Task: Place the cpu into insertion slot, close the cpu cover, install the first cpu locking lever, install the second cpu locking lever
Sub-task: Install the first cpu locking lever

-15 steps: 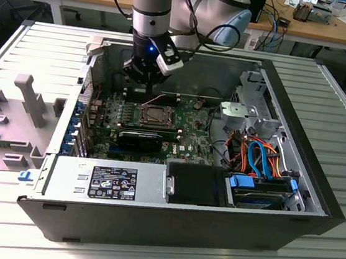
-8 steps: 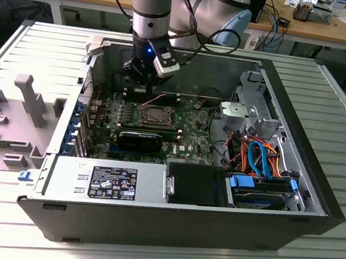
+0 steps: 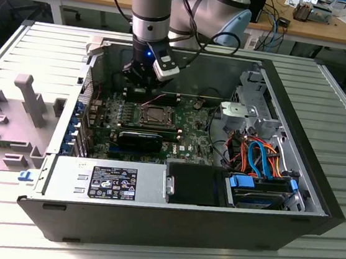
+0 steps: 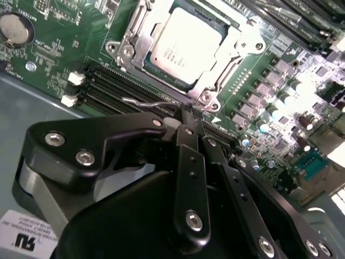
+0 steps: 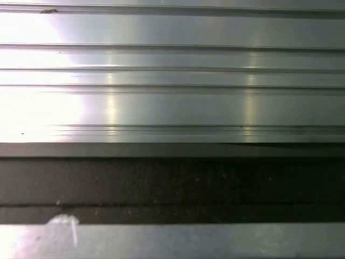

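The cpu (image 4: 186,46) sat in the insertion slot (image 4: 141,33) on the green board (image 4: 59,48), its silver top showing through the window of the cpu cover (image 4: 237,46), which lay closed flat over it. In the exterior view the slot (image 3: 156,115) lay near the middle of the board (image 3: 192,122), inside the open case (image 3: 294,162). The gripper (image 4: 188,114) hung just beside the slot, at the edge next to the black memory slots (image 4: 116,83). Its fingertips (image 4: 186,112) were drawn together at a thin wire lever (image 4: 145,100) that ran along that edge of the slot. In the exterior view the gripper (image 3: 137,88) stood low over the board, on the far side of the slot from the grey power supply (image 3: 107,181). The first wrist view showed ribbed metal (image 5: 172,81) above a dark band (image 5: 172,183).
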Action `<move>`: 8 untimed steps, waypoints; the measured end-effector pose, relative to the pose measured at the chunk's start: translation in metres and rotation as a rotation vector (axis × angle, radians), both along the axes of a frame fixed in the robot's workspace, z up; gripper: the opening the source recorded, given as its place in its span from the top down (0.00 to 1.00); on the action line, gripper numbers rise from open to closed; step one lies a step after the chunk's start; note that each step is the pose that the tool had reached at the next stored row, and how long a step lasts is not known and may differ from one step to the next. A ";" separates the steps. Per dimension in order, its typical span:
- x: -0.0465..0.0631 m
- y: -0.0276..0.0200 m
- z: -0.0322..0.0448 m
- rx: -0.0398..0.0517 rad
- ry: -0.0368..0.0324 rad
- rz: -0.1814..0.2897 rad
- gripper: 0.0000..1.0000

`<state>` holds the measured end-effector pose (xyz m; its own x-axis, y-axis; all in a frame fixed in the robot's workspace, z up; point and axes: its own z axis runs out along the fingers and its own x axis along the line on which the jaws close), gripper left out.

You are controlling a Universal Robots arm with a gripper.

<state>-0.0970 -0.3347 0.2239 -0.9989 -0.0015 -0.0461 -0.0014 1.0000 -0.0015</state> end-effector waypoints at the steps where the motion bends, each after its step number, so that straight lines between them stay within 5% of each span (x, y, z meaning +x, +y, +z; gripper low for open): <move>1: 0.000 0.0000 -0.0014 0.0000 0.0000 0.000 0.89; 8: 0.003 0.0000 -0.0103 -0.0002 0.0002 0.000 0.89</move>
<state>-0.0936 -0.3347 0.2136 -0.9989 -0.0016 -0.0459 -0.0015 1.0000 -0.0016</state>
